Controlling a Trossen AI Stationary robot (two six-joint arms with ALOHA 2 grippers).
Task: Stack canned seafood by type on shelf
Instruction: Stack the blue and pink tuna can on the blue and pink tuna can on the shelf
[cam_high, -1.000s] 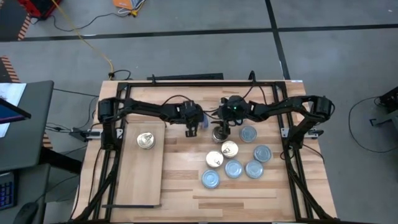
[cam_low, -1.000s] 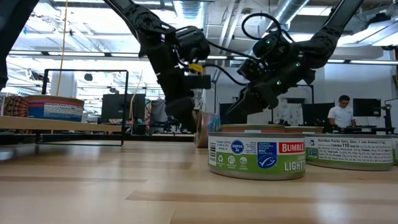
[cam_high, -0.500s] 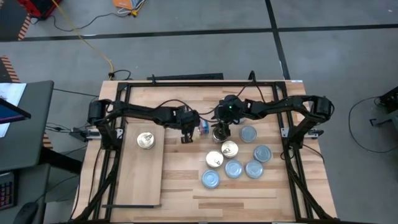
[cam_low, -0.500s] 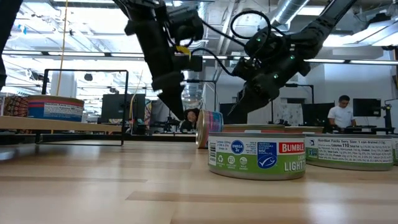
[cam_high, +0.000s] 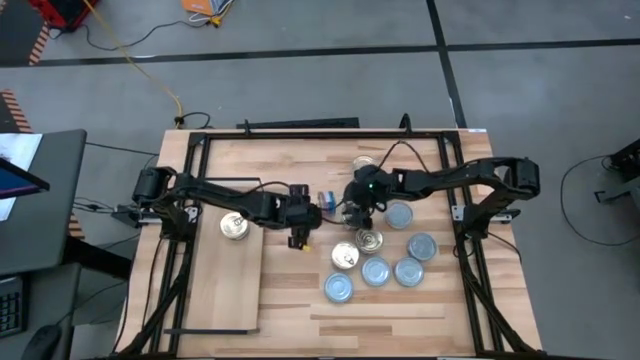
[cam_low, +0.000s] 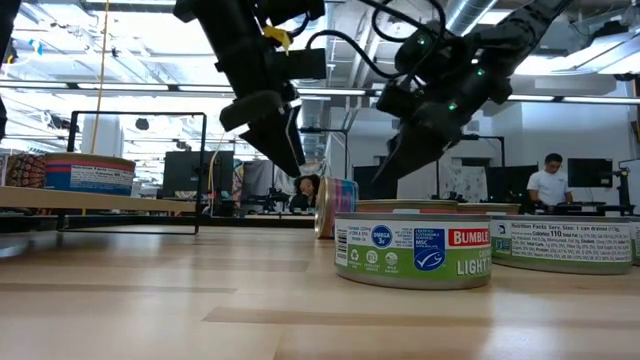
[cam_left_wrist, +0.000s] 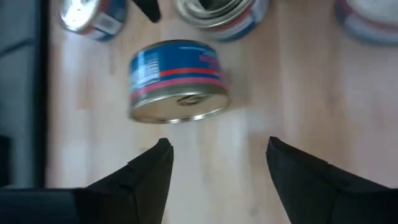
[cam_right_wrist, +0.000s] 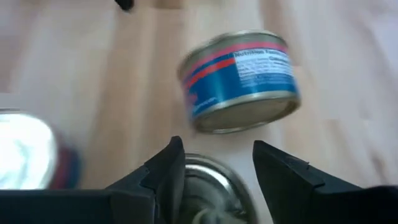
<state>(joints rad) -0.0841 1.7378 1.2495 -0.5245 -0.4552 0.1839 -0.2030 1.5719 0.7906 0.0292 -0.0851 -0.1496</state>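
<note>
A blue-and-red can (cam_left_wrist: 179, 81) stands on its curved wall on the tabletop (cam_high: 326, 200), between my two grippers. My left gripper (cam_left_wrist: 217, 155) hangs open on its near side (cam_high: 298, 236), apart from it. My right gripper (cam_right_wrist: 214, 165) is open too (cam_high: 352, 210), above another can (cam_right_wrist: 208, 183) and beside the tipped one (cam_right_wrist: 239, 81). One gold-topped can (cam_high: 234, 226) sits on the shelf (cam_high: 228, 285). Gold-topped cans (cam_high: 368, 240) and blue-silver ones (cam_high: 399, 215) lie flat at centre right.
Another can (cam_high: 366, 163) sits toward the far edge. The shelf's black wire frame (cam_low: 140, 115) rises at the left in the low view. Bare tabletop lies along the near edge (cam_high: 400, 325). A person (cam_low: 548, 185) stands far back in the room.
My left gripper has drawn back from the tipped can toward the near edge, risen and opened. My right gripper has shifted a little. The blue can stays on its curved wall where it was.
</note>
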